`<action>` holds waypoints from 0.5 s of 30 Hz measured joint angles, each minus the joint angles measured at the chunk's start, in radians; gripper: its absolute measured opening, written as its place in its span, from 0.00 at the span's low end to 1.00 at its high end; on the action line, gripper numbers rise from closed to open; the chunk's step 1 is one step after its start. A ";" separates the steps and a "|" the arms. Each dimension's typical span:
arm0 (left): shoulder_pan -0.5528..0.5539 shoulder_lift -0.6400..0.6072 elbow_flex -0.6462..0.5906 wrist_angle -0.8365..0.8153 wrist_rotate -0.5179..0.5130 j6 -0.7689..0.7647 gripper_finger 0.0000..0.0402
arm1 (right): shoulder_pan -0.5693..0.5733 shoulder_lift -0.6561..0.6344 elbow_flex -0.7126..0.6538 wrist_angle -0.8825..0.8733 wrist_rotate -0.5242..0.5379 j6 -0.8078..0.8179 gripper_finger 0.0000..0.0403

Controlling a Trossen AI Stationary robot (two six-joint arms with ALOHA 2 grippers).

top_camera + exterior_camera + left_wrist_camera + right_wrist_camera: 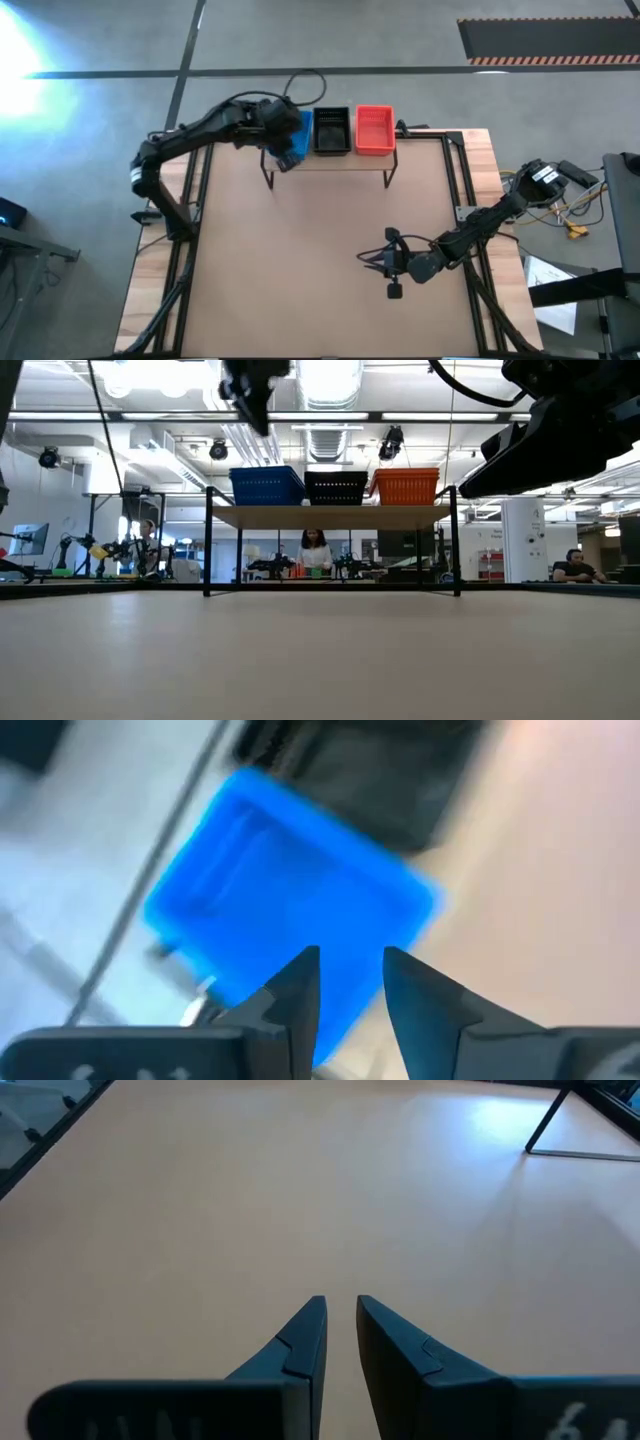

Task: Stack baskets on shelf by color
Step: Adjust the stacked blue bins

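Three baskets stand side by side on the shelf at the table's far edge: blue, black and orange-red, each resting on its base on the wood plank. In the high view they show as blue, black and red. My left gripper hovers above the blue basket, clear of it, with its fingers slightly open; in the low view it sits well above the basket's rim. My right gripper waits over bare table at the right, fingertips nearly together.
The shelf stands on thin black legs, with open space under the plank. The brown tabletop stretches between the shelf and the near edge. Black frame rails run along the table's sides. People and workbenches show in the room beyond.
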 joint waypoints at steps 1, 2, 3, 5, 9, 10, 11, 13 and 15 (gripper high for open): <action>0.011 -0.015 -0.034 0.002 -0.033 -0.009 0.23 | 0.000 0.002 0.000 0.001 0.000 0.000 0.13; 0.023 -0.029 -0.070 0.012 -0.055 -0.019 0.21 | 0.000 0.003 0.000 0.000 0.000 0.000 0.13; 0.035 -0.043 -0.107 0.026 -0.067 -0.023 0.20 | 0.000 0.003 0.000 0.000 0.000 0.000 0.13; 0.054 -0.069 -0.184 0.067 -0.069 -0.024 0.17 | 0.000 0.003 0.000 0.010 0.000 0.000 0.13; 0.074 -0.087 -0.328 0.219 -0.067 0.016 0.11 | 0.000 0.003 0.000 0.023 0.000 -0.002 0.13; 0.074 -0.085 -0.350 0.244 -0.067 0.027 0.10 | 0.000 0.003 0.000 0.022 0.000 -0.003 0.13; 0.074 -0.084 -0.366 0.267 -0.067 0.032 0.09 | 0.000 0.003 0.000 0.022 0.000 -0.003 0.13; 0.074 -0.084 -0.385 0.312 -0.064 0.035 0.07 | 0.000 0.003 0.000 0.022 0.000 -0.003 0.13; 0.073 -0.081 -0.392 0.319 -0.045 0.035 0.06 | 0.000 0.003 0.000 0.021 0.000 -0.003 0.13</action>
